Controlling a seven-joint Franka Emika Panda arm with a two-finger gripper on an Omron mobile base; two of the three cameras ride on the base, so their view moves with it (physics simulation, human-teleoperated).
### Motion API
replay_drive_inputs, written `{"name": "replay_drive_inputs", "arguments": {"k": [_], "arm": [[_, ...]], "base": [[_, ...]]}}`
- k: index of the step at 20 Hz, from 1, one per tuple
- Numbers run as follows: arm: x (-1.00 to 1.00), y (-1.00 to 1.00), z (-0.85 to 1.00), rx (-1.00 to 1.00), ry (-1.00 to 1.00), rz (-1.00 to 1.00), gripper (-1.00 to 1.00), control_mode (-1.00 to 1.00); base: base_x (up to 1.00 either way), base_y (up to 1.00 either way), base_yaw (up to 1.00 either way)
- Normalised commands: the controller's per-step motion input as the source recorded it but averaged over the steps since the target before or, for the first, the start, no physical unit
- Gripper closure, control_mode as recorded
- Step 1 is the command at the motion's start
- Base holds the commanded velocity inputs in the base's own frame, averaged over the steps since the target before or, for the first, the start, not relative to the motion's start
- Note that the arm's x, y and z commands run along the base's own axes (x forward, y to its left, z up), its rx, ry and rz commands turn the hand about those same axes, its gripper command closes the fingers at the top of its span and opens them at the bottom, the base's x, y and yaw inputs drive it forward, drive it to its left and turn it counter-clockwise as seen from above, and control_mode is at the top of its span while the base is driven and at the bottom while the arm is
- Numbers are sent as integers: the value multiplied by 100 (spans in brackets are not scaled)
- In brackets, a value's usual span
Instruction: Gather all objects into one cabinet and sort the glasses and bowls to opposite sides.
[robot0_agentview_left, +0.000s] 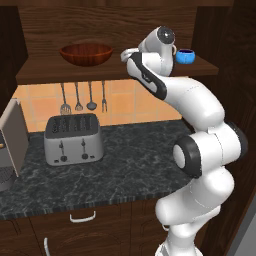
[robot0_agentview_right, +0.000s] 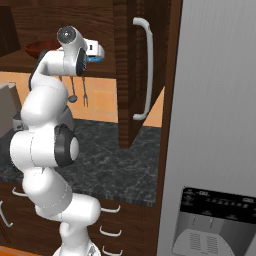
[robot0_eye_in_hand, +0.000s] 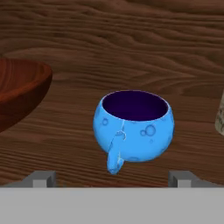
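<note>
In the hand view a small bright-blue round vessel (robot0_eye_in_hand: 133, 127) with a handle stands upright on the cabinet's wooden shelf board (robot0_eye_in_hand: 65, 144). My gripper (robot0_eye_in_hand: 111, 179) is open, and the vessel sits just beyond and between its two tips, untouched. The reddish-brown bowl (robot0_eye_in_hand: 19, 89) is to its left, and a pale object (robot0_eye_in_hand: 220, 114) cuts in at the right edge. From the left base view the bowl (robot0_agentview_left: 86, 53) rests on the left part of the cabinet shelf (robot0_agentview_left: 50, 73). The blue vessel is hidden behind my hand; another blue vessel (robot0_agentview_left: 185, 56) is on the right part. The right base view shows a sliver of blue (robot0_agentview_right: 95, 59) under my hand.
Below the shelf are a dark stone counter (robot0_agentview_left: 135, 160), a silver toaster (robot0_agentview_left: 74, 139) and hanging utensils (robot0_agentview_left: 82, 97). A grey appliance (robot0_agentview_left: 10, 145) stands at the far left. An open cabinet door with a white handle (robot0_agentview_right: 144, 70) and a grey fridge (robot0_agentview_right: 215, 125) stand to the right.
</note>
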Motion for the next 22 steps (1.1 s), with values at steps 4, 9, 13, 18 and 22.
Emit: {"name": "replay_drive_inputs", "arguments": {"k": [4, 9, 13, 18, 22], "arm": [[36, 3, 0, -4, 0, 0, -100, -100], [30, 5, -3, 0, 2, -5, -100, -100], [4, 0, 0, 0, 2, -12, -100, -100], [0, 0, 0, 0, 0, -12, -100, -100], [-1, 0, -11, 0, 0, -9, -100, -100]], "base": [[0, 0, 0], [0, 0, 0], [0, 0, 0], [0, 0, 0], [0, 0, 0]]}}
